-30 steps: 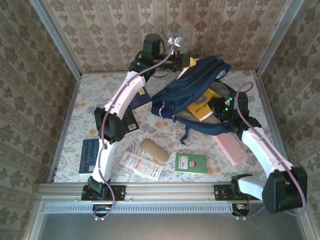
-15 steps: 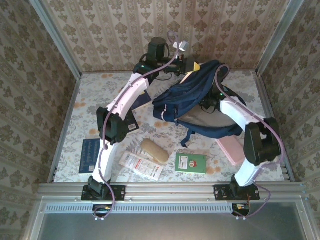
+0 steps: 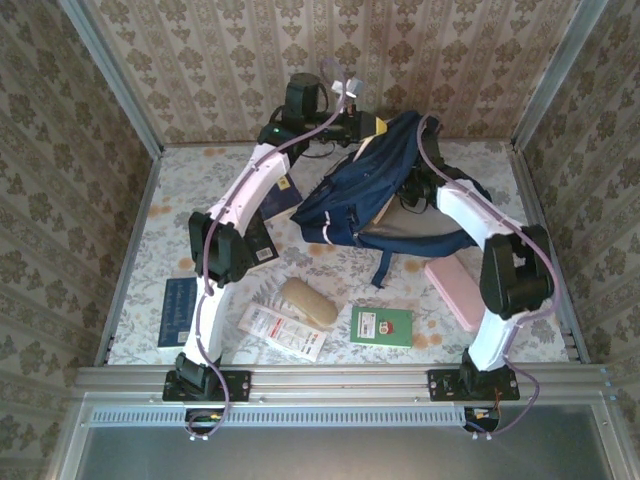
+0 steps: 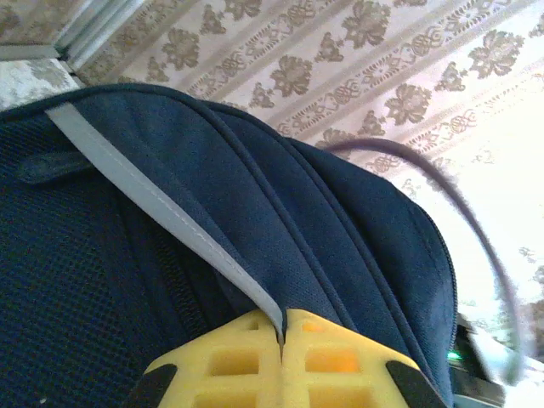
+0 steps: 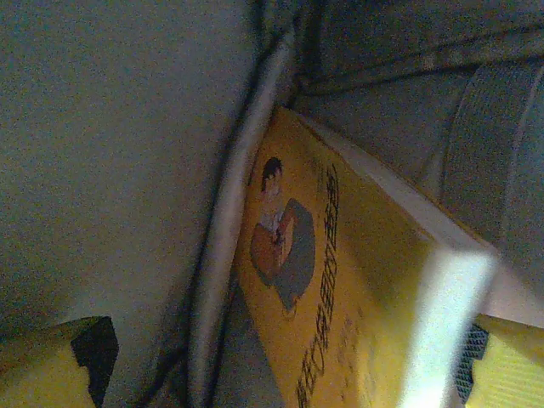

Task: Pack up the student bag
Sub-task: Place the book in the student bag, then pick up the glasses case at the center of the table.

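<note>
Right now, on the top camera, the student bag [image 3: 360,195] sits toward the far right of the desk [image 3: 180,200], its upper end lifted near the back wall. My left hand [image 3: 365,125] is up there at the bag's top. From the left wrist camera, that hand's yellow fingers [image 4: 229,361] are pressed together, pinching the pale stripe trim and the navy fabric beside it.

My right hand [image 3: 415,190] is reaching into the bag's open mouth from the right. Its wrist camera looks into the dim interior: the two yellow fingers [image 5: 42,370] stand spread wide at opposite edges of the picture, with a yellow book [image 5: 340,297] lying between them against the grey lining. I cannot tell whether the far finger touches the book.

On the desk in front of the bag lie a pink case [image 3: 455,292], a green booklet [image 3: 381,326], a beige roll [image 3: 308,300], a white packet [image 3: 282,332] and a dark blue book [image 3: 180,310] at the left.
</note>
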You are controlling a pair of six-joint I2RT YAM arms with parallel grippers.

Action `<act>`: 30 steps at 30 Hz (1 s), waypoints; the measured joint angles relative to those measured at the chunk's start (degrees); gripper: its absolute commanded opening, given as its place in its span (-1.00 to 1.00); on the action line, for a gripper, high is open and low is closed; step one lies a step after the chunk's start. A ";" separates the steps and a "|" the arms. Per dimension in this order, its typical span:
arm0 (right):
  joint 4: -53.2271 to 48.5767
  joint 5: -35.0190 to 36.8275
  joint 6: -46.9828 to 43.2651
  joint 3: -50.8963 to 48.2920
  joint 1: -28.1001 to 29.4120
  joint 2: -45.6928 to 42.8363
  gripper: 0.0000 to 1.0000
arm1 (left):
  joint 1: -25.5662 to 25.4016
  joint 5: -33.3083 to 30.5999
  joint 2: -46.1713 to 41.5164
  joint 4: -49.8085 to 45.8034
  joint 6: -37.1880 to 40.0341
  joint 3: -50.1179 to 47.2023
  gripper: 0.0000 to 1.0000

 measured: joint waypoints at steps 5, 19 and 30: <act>-3.17 2.89 -3.91 -4.57 0.07 -12.35 0.99 | 0.74 -1.07 1.22 0.74 -0.07 -0.07 -1.00; -13.18 11.39 -7.82 -18.23 0.96 -37.44 0.98 | 0.85 -4.35 1.92 2.01 1.77 -3.80 -1.00; -24.09 11.41 -13.20 -27.54 12.81 -45.31 0.93 | 1.03 -9.25 4.26 -4.07 8.92 -4.24 -1.00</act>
